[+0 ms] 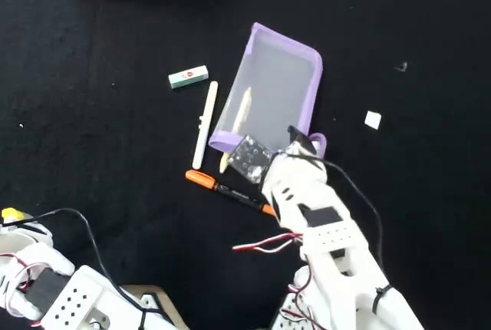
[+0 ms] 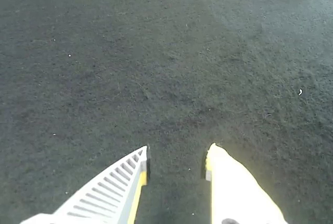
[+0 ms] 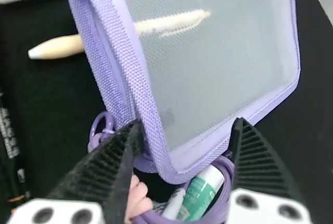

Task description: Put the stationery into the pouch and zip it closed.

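Looking down at the black felt-like cloth (image 1: pixel 92 31), you have the pouch (image 1: pixel 276 84) lying flat near the middle: a rectangle with rounded corners, a clear frosted mesh panel and a purple woven border. A slim cream pen (image 3: pixel 156 26) shows through the mesh, with its pointed end sticking out past the purple edge onto the cloth; you cannot tell whether it lies inside the pouch or under it. At the pouch's open end a green-and-white tube (image 3: pixel 200 195) and something soft and pink (image 3: pixel 138 193) lie just outside the corner, and a small purple ring pull (image 3: pixel 99 127) hangs beside the border.

Your right gripper (image 3: pixel 187 130) is at that end of the pouch, with its black ribbed jaws spread wide, one on each side of the purple corner and gripping nothing.

A long white pen (image 1: pixel 205 124), a small green-and-white eraser block (image 1: pixel 189 77) and a black marker with an orange cap (image 1: pixel 226 189) lie on the cloth just beside the pouch, and a small white scrap (image 1: pixel 373 120) lies well apart on the other side.

Your left gripper (image 2: pixel 177 161) hangs over bare cloth far from the pouch, its white and yellow jaws a narrow gap apart with nothing between them.
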Tool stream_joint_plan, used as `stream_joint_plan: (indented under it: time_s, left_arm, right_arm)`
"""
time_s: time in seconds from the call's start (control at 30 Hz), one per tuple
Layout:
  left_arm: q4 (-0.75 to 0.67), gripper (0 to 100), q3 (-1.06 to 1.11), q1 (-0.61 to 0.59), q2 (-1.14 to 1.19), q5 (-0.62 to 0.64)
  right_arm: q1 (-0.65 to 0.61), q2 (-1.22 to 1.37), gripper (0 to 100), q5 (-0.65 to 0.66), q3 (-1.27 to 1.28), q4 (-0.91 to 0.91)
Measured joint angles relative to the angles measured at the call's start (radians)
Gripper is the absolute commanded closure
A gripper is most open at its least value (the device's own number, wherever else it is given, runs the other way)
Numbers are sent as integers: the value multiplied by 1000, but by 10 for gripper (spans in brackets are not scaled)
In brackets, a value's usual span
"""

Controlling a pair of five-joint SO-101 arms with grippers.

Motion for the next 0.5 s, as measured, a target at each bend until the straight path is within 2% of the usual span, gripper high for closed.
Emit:
stream_joint_plan:
  time_s: [0.1,0.3,0.5]
  left_arm:
    - [0,804,0,0,0,0]
    - [0,804,0,0,0,0]
    - [0,804,0,0,0,0]
  right_arm:
    - [0,0,747,35,23,-34]
    - [2,0,953,86,32,-46]
    - [11,0,987,103,32,-104]
